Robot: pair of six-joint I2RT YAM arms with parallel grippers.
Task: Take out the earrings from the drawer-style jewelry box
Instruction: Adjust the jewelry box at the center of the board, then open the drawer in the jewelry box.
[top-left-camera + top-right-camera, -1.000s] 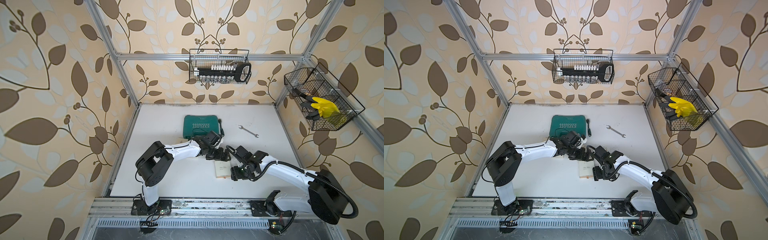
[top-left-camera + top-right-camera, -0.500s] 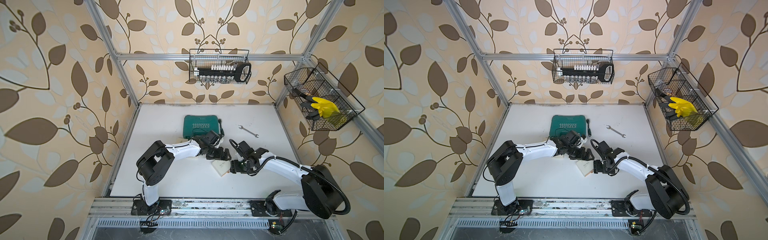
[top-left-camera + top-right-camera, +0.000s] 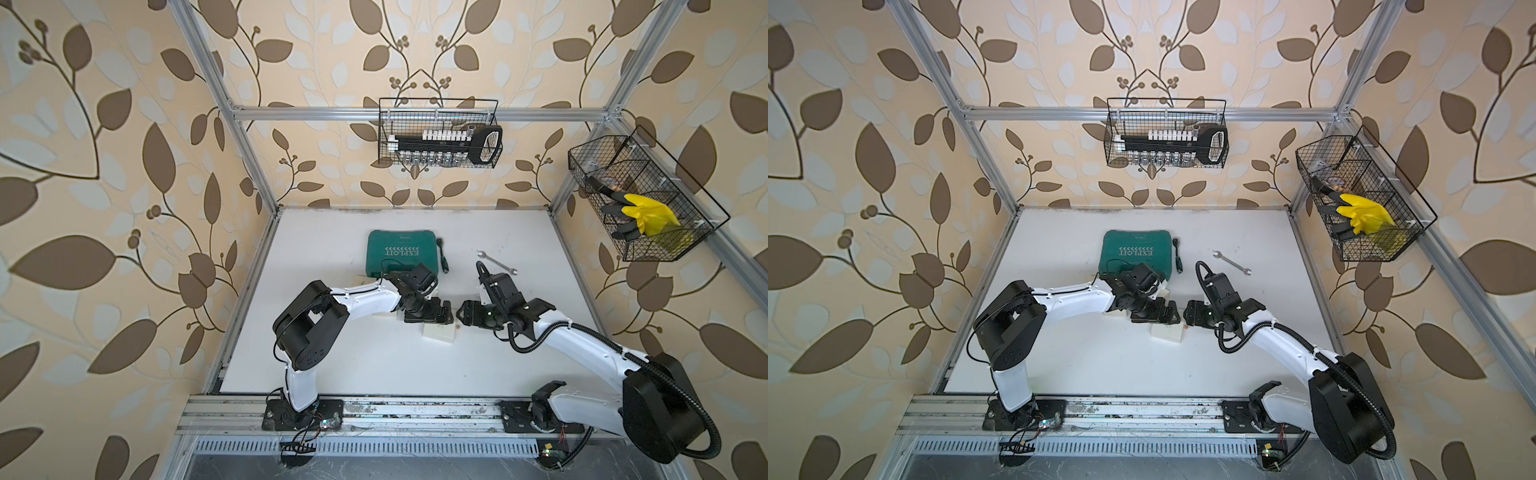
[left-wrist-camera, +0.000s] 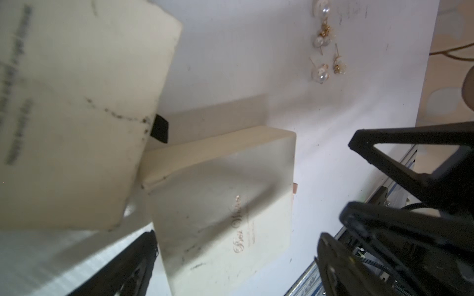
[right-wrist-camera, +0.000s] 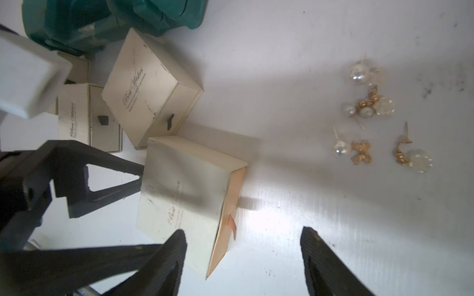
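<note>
Bright, even light in both top views: the white table [image 3: 374,365] almost glows, and the shadows on it are faint and soft. The metal posts [image 3: 232,124] bow outward toward the edges, stretched by the lens. The left wrist view is mush. The cream box [image 4: 77,115] close to the lens is smeared, its print unreadable, and a grey shadow lies across the second box [image 4: 225,205]. In the right wrist view a hot white glare patch sits on the table beside that box. Dark shapes along the bottom are blurred, and the earrings [image 5: 369,107] look a touch soft.
</note>
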